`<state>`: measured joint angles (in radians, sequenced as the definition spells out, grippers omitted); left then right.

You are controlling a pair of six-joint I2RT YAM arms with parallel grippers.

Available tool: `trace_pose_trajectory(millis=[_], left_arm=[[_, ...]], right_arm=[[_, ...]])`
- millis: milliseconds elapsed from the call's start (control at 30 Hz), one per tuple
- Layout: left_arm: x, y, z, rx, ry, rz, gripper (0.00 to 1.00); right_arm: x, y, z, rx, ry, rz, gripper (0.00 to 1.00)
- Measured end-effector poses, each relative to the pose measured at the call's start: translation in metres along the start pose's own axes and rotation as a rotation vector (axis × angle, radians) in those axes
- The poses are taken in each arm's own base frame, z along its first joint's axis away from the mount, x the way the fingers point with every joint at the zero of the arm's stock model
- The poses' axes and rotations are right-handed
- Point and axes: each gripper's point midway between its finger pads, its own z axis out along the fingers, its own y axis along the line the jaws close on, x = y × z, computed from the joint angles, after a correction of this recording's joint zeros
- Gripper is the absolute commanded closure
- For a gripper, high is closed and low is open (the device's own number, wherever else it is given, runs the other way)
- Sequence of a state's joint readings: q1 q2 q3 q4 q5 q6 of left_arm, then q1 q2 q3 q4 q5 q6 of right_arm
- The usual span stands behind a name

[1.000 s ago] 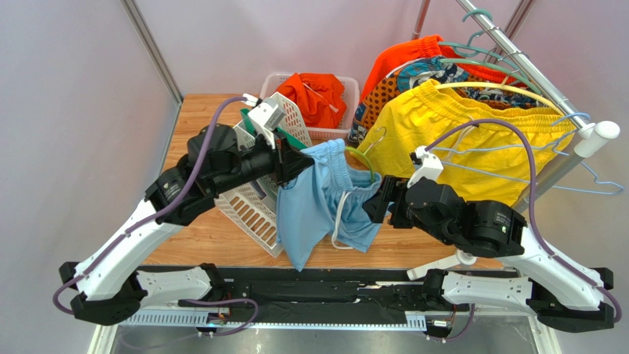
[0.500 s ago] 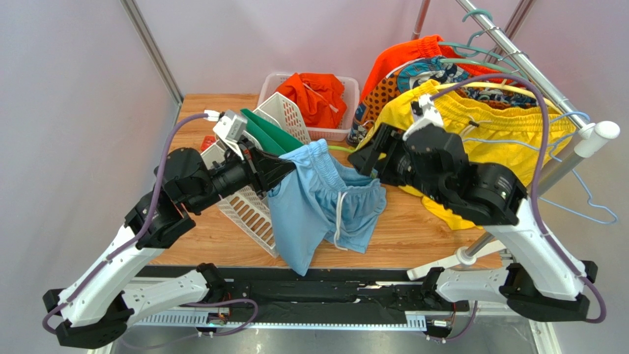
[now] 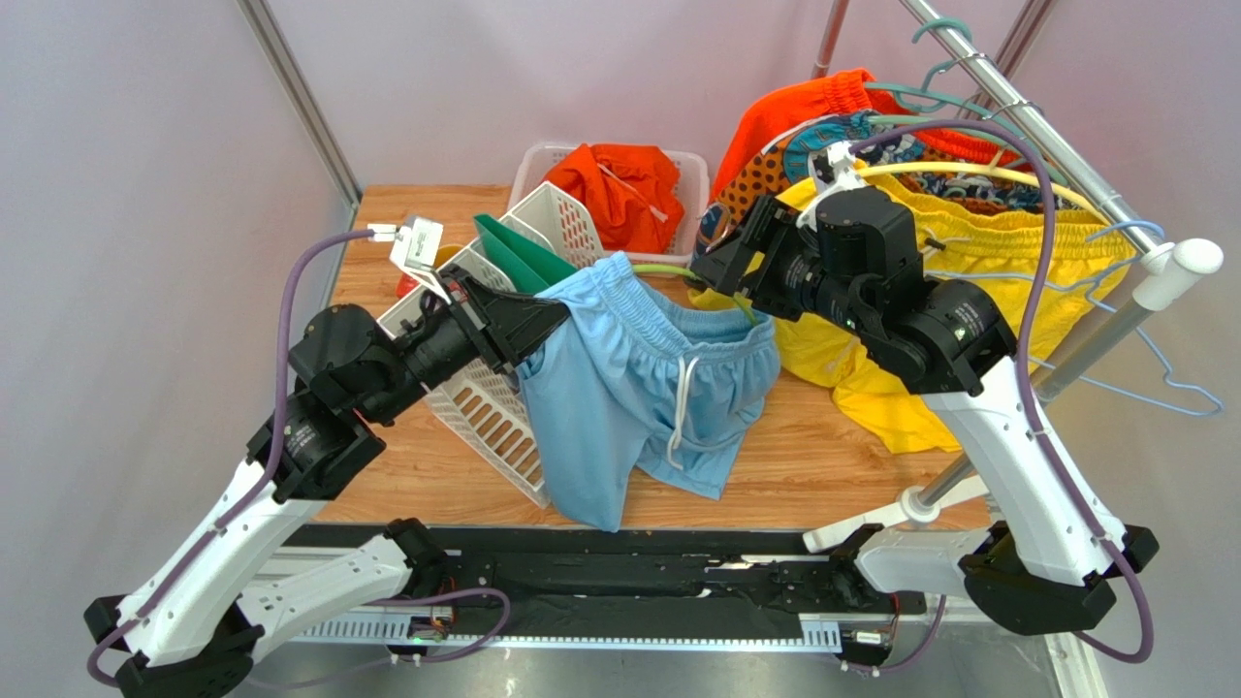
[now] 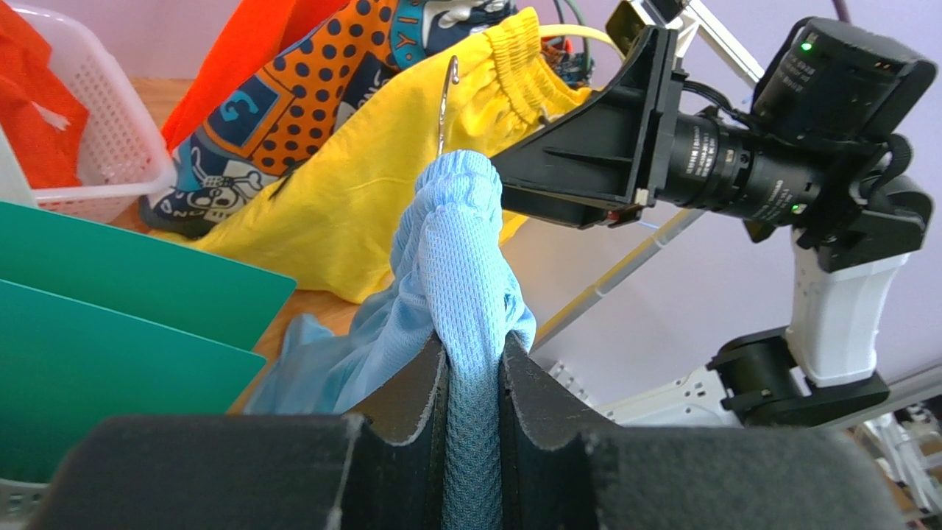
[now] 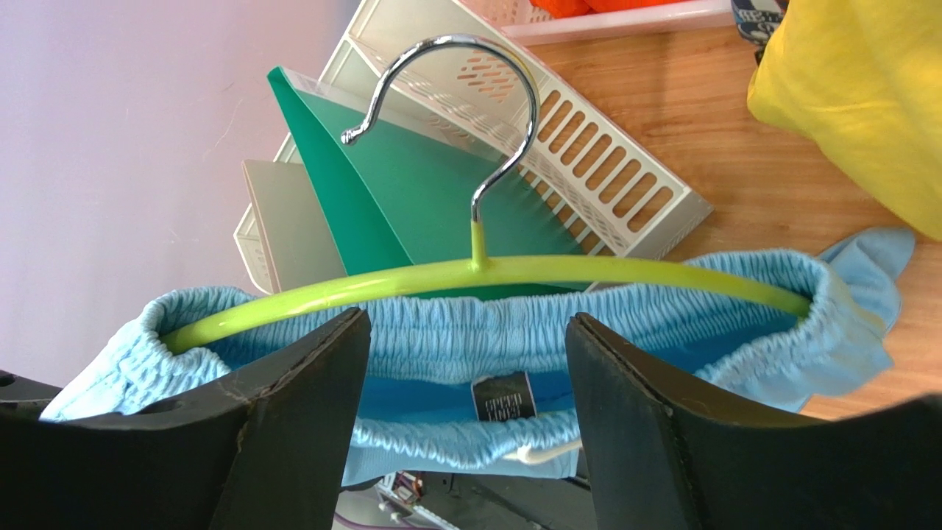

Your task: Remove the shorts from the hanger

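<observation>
Shorts (image 3: 641, 378), light blue mesh with a gathered elastic waist and white drawstring, hung just right of the white rack (image 3: 495, 415), still on a lime hanger (image 5: 487, 274). Left gripper (image 4: 473, 359) was clenched on the side below the waistband. The right gripper (image 5: 464, 331) sat spread wide by the hanger. Waist label (image 5: 496, 398) was too small to read.

Pale lilac walls (image 3: 131, 218) — wooden table (image 3: 816, 458), metal clothes rail (image 3: 973, 61) — soft even light

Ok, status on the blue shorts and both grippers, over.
Left gripper shut on light blue shorts' side, below waistband. Right gripper open at green hanger. Waistband not yet off hanger. Yellow shorts crowd right arm.
</observation>
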<state>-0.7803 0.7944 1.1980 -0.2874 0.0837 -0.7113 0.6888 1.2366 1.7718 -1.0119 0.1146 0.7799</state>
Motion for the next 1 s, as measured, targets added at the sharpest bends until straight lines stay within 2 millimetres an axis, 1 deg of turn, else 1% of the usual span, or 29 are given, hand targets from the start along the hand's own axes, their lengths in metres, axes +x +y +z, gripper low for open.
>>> trace_pose_trajectory(millis=[133, 333, 500, 600, 633, 700, 733, 800, 833, 933, 967, 1000], left_arm=[[0.000, -0.005, 0.001, 0.027, -0.007, -0.045, 1.00], [0.006, -0.010, 0.003, 0.070, -0.008, -0.115, 1.00], [0.009, -0.014, 0.008, 0.097, 0.001, -0.151, 1.00], [0.010, -0.015, 0.010, 0.107, 0.007, -0.159, 1.00], [0.010, -0.016, 0.010, 0.108, 0.009, -0.161, 1.00], [0.010, -0.016, 0.010, 0.114, 0.009, -0.164, 1.00], [0.011, -0.017, 0.010, 0.116, 0.010, -0.166, 1.00], [0.011, -0.017, 0.010, 0.120, 0.009, -0.168, 1.00], [0.010, -0.018, 0.010, 0.122, 0.007, -0.168, 1.00], [0.010, -0.017, 0.011, 0.122, 0.008, -0.165, 1.00], [0.011, -0.016, 0.011, 0.119, 0.011, -0.162, 0.99], [0.013, -0.015, 0.011, 0.110, 0.020, -0.160, 0.94]], right_arm=[[-0.005, -0.003, 0.004, -0.004, -0.014, -0.020, 0.29], [-0.007, -0.008, 0.013, -0.001, -0.024, -0.044, 0.30], [-0.003, -0.013, 0.022, 0.001, -0.025, -0.057, 0.37], [-0.003, -0.017, 0.024, 0.000, -0.037, -0.063, 0.47], [-0.003, -0.017, 0.024, -0.002, -0.041, -0.065, 0.53], [-0.003, -0.020, 0.023, -0.003, -0.048, -0.071, 0.61], [-0.003, -0.020, 0.021, -0.008, -0.055, -0.069, 0.72], [-0.003, -0.022, 0.019, -0.015, -0.067, -0.071, 0.86], [-0.005, -0.023, 0.018, -0.013, -0.076, -0.069, 1.00], [-0.010, -0.022, 0.018, -0.018, -0.101, -0.060, 1.00], [-0.011, -0.022, 0.018, -0.019, -0.106, -0.063, 1.00], [-0.011, -0.022, 0.018, -0.015, -0.106, -0.068, 1.00]])
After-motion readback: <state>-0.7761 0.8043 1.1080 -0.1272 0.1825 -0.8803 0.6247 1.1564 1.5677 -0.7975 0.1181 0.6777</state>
